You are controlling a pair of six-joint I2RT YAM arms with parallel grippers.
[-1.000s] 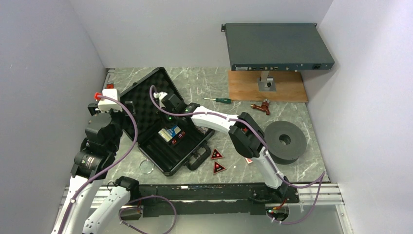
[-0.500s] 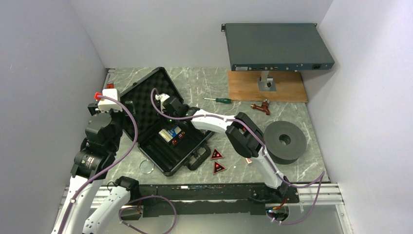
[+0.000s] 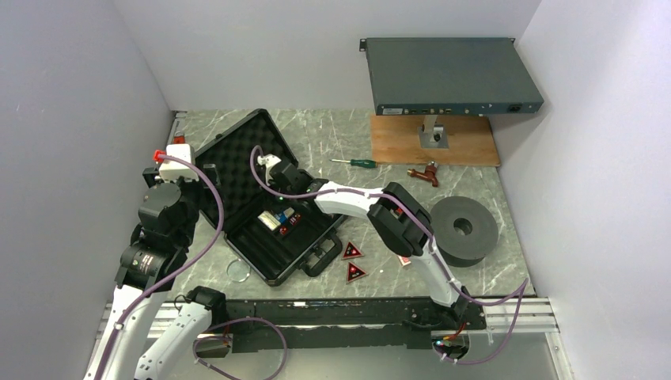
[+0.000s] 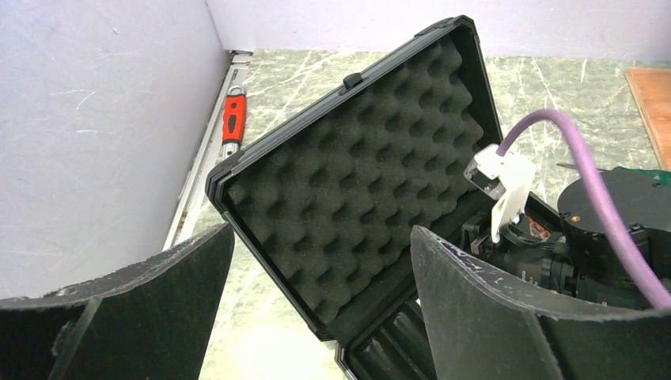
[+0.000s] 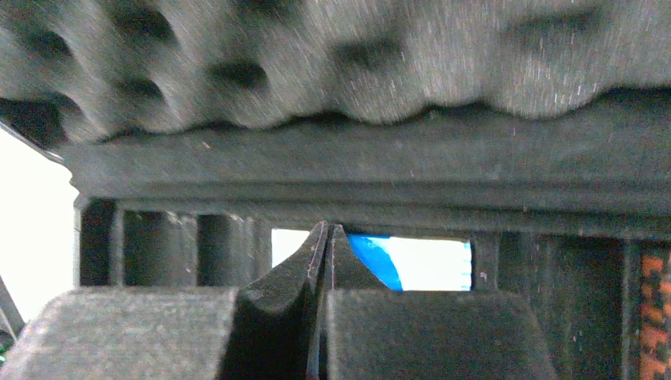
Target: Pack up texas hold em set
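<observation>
A black hard briefcase (image 3: 237,162) lies open at the left of the marbled bench (image 3: 348,138), its lid lined with bumpy egg-crate foam; inside, the right gripper (image 5: 326,237) sits with fingers pressed together, close and blurred, half hiding a blue card deck (image 5: 411,265); the left gripper (image 4: 320,229) hangs spread wide before the lid; red-black triangular tokens (image 3: 352,252) lie just beside the case.
</observation>
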